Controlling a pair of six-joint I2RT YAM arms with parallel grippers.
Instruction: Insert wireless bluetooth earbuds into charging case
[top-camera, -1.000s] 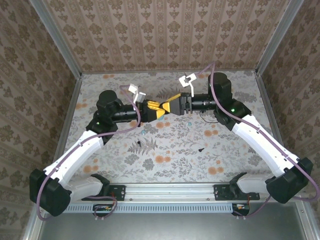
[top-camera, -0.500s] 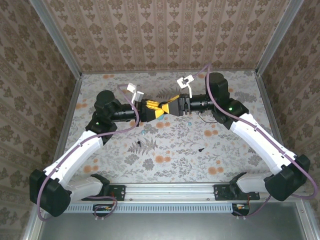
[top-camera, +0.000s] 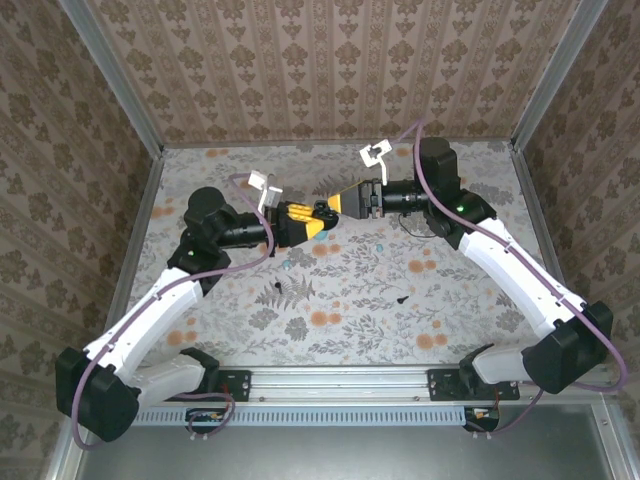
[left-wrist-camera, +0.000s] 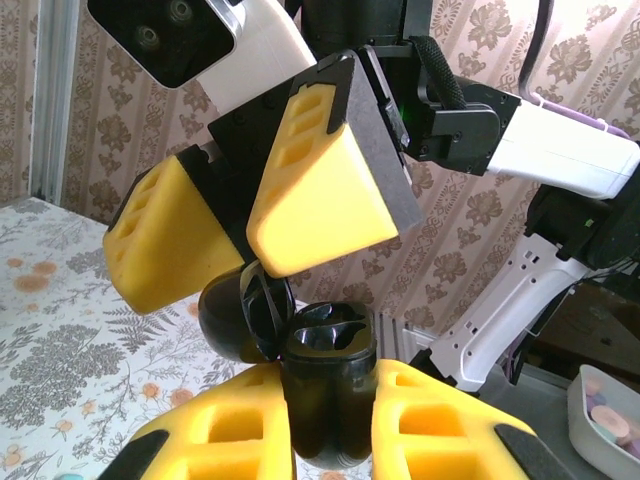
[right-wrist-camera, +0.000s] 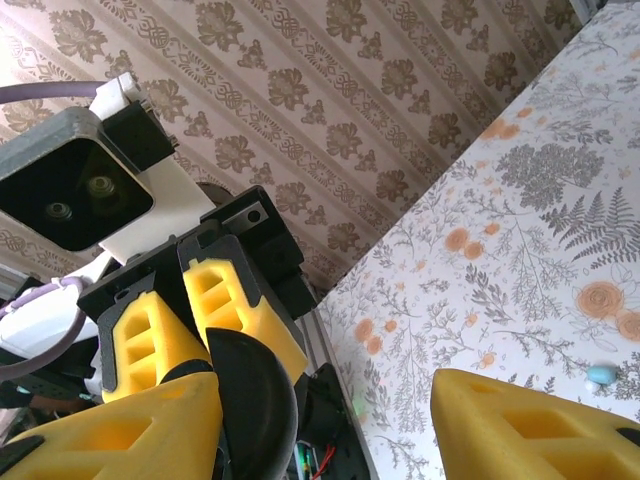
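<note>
Two black earbuds lie on the tabletop (top-camera: 350, 300), nearer the arm bases. Expect them to be light, hard and slippery, so pinch each gently across its fattest part. Your left pincer is clamped on the charging case (left-wrist-camera: 327, 395), whose lid (left-wrist-camera: 232, 322) is swung open. Your right pincer (right-wrist-camera: 320, 430) is partly open and empty, with one finger beside that lid.

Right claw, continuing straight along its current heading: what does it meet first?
Most likely the black charging case gripped by the left claw, starting with its open lid. That lid sits just ahead of the right claw, between its spread fingers, though exact depth is unclear.
</note>
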